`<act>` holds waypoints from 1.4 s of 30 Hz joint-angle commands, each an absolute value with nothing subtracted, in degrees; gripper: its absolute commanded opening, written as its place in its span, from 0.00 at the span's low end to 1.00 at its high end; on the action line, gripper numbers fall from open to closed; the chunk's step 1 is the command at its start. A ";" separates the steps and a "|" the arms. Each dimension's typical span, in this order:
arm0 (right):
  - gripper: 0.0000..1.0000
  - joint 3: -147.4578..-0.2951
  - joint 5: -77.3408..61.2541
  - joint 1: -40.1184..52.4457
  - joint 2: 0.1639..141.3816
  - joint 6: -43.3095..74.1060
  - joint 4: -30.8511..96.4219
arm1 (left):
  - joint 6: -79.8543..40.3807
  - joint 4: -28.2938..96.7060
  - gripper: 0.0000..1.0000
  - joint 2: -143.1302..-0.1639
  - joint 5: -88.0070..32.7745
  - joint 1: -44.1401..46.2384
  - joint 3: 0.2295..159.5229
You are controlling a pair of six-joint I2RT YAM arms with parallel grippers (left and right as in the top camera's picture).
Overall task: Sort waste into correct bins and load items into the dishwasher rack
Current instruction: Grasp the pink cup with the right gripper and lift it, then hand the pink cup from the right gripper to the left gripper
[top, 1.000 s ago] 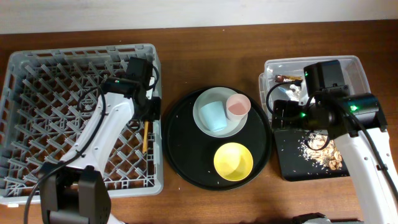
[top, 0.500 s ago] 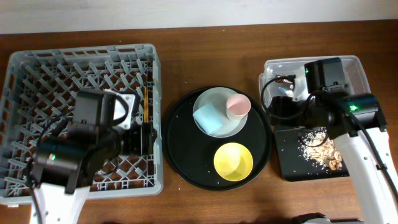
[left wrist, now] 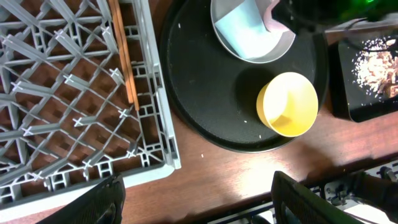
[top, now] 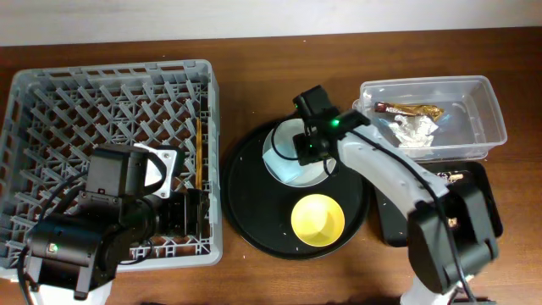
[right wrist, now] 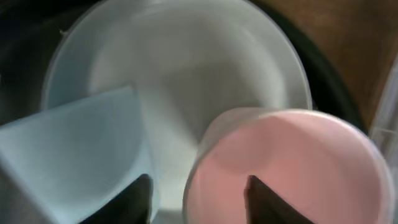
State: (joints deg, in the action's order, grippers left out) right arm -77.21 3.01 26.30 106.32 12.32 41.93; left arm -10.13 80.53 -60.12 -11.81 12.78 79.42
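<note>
My right gripper (top: 309,151) (right wrist: 198,202) hangs over the pale plate (top: 273,157) (right wrist: 186,68). Its jaws are part open and straddle the near rim of the pink cup (right wrist: 292,162), one finger inside it and one outside, next to the light blue cup (right wrist: 68,155) (top: 288,172). In the overhead view the arm hides the pink cup. The yellow bowl (top: 318,219) (left wrist: 289,102) sits on the round black tray. Chopsticks (top: 198,152) (left wrist: 124,56) lie in the grey rack (top: 51,93) by its right wall. My left gripper (top: 196,212) (left wrist: 199,205) is part open and holds nothing, above the rack's front right corner.
The clear tub (top: 483,110) holds the foil wrapper (top: 406,108) and the white napkin (top: 413,129). The shallow black tray (top: 391,212) (left wrist: 348,106) holds food scraps (left wrist: 373,68); my right arm covers most of it from above. The round black tray (top: 254,212) lies between rack and bins.
The left gripper let go of the chopsticks in the rack, opened and drew back to the front. The right arm swung from the bins to the plate and narrowed its jaws around the pink cup's rim.
</note>
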 commanded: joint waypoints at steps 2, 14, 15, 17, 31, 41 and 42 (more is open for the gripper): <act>0.12 -76.84 3.95 26.46 107.59 12.23 41.54 | -10.63 80.20 0.74 -60.03 -12.23 12.62 79.92; 0.04 -94.52 -33.04 12.08 78.61 -1.56 60.60 | 1.87 64.60 0.99 -61.87 -41.04 12.58 79.92; 0.04 -94.52 -45.58 6.55 76.05 -4.40 60.97 | 4.40 61.78 0.99 -63.16 -47.79 12.58 79.92; 0.04 -94.50 -75.13 -4.23 74.37 -10.15 62.85 | 7.64 52.53 0.99 -68.55 -61.41 12.58 79.92; 0.04 -94.30 -86.35 13.30 78.52 -10.28 55.46 | 7.35 25.91 0.99 -74.87 -88.12 14.55 79.94; 0.04 -94.30 -86.83 14.72 81.84 -10.26 52.66 | 4.56 21.89 0.76 -74.89 -84.64 15.66 79.94; 0.04 -94.30 -86.83 14.72 81.84 -10.22 52.69 | 4.56 21.87 0.65 -74.89 -82.87 15.66 79.94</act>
State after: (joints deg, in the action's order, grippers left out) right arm -93.91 -88.40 14.68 80.95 -9.43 53.21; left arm 4.62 21.96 -75.35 -82.17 14.72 79.31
